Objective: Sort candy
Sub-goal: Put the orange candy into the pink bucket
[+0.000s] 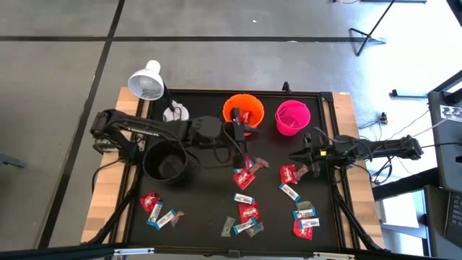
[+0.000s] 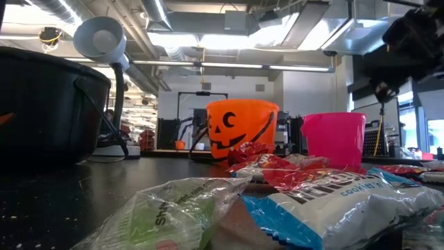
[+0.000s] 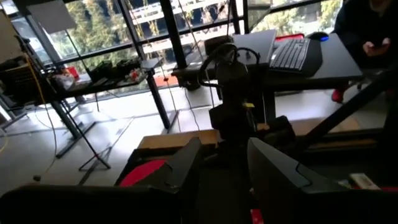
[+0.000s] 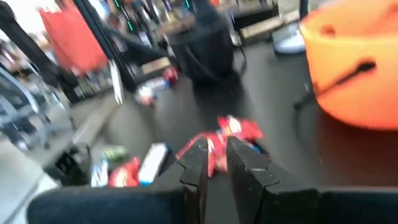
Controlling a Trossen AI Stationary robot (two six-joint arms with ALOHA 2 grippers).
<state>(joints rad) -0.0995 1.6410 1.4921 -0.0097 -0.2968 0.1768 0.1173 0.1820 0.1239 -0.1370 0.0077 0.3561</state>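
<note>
Several small wrapped candies, red point(image 1: 245, 177), blue-and-white point(image 1: 289, 191) and silvery point(image 1: 304, 206), lie flat and scattered on the black table top point(image 1: 209, 195). Some lie close in the low view point(image 2: 333, 201). My left gripper point(image 1: 238, 136) is open and empty, held above the table at the near rim of the orange bucket point(image 1: 242, 112); its fingers point(image 3: 186, 168) stand apart. My right gripper point(image 1: 297, 154) is a little open and empty, near the pink bucket point(image 1: 292, 117). It points toward a red candy pile point(image 4: 230, 132).
A black bucket point(image 1: 170, 160) stands left of centre under the left arm. The orange bucket holds some red candy. A white lamp point(image 1: 146, 81) stands at the far left corner. More candy lies near the left front point(image 1: 155, 209) and the right front point(image 1: 303, 222).
</note>
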